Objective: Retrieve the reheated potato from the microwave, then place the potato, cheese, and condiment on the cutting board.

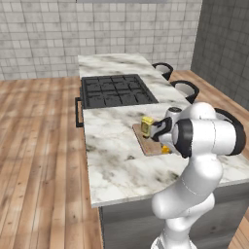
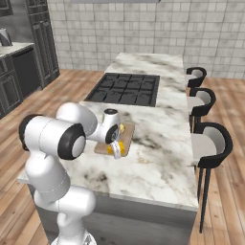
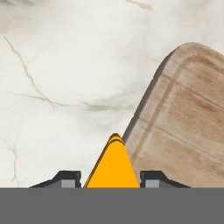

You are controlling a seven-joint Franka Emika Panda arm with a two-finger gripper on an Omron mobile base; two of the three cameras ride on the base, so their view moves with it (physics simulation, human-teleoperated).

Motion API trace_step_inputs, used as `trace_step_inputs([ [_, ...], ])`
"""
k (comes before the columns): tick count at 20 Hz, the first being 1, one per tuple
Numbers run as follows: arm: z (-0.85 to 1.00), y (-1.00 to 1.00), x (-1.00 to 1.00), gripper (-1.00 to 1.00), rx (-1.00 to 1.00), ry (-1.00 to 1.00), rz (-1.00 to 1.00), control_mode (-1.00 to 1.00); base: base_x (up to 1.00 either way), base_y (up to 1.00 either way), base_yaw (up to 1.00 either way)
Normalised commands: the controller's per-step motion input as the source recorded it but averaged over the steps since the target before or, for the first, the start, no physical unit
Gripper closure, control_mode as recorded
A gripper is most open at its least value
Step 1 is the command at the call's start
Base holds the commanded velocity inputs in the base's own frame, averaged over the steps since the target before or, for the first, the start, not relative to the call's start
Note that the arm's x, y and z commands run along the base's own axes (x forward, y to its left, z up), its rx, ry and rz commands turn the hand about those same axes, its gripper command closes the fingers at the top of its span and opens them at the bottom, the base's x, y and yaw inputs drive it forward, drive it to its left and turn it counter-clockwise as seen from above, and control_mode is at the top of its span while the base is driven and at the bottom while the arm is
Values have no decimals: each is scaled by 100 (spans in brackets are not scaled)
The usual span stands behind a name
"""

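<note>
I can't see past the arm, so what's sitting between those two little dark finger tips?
The orange-yellow cheese wedge sits between the gripper tips, which are shut on it. The hand view shows this, with the cutting board to the right on the marble counter.

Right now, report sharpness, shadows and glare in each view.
Left base view: soft and low-resolution, no glare on the cutting board. Right base view: equally soft, faint shading under the arm. Hand view: sharper, cheese flatly lit between the fingertips.
</note>
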Motion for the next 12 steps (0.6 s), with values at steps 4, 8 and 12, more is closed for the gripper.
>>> trace_step_inputs([
  [4, 0, -27, 25, 100, 8, -12, 22, -100, 0, 0, 0],
  [8, 0, -19, 33, 100, 7, -9, 20, -100, 0, 0, 0],
  [12, 0, -6, 38, 100, 5, -7, 18, -100, 0, 0, 0],
])
